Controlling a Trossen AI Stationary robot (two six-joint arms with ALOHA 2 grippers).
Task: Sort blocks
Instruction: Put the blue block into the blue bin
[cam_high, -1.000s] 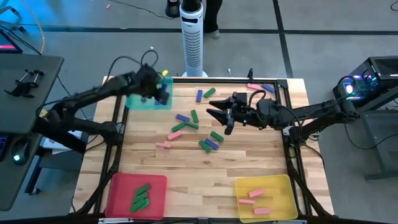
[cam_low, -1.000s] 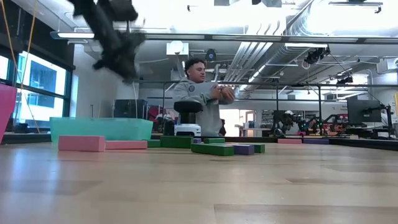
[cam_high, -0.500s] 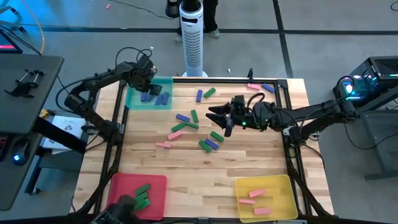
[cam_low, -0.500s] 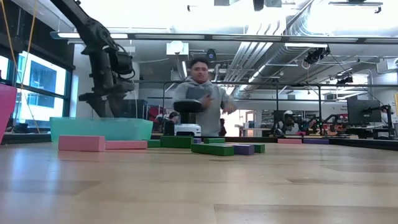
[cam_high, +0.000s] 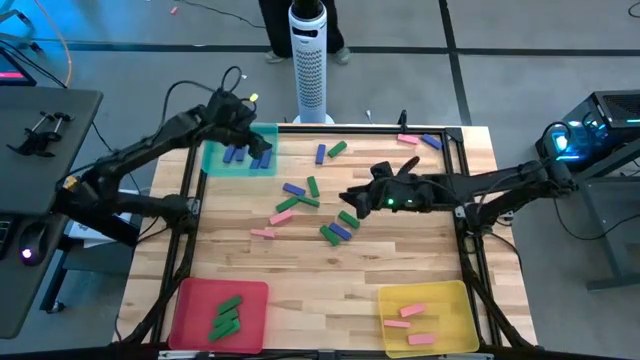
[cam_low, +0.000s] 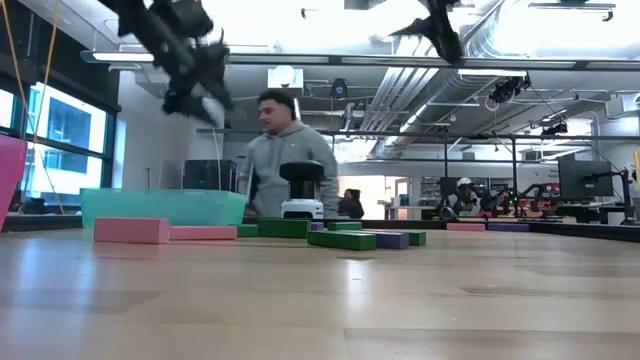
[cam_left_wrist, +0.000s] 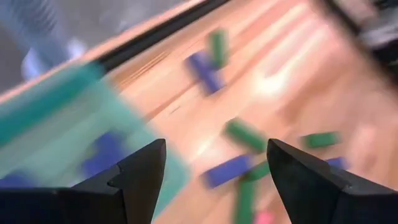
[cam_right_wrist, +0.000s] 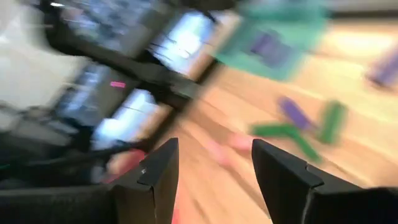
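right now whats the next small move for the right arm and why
Probably lower the right claw onto a block in the loose middle cluster and close on it. Its fingers are open and empty in the right wrist view, and it is still high above the table. The left claw, also open, is over the teal tray.

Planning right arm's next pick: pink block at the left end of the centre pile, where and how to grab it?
Take the pink block across its narrow width at mid-length, from straight above. It lies flat and a little apart from the other blocks, so both long sides look free. The right claw is open and nearest.
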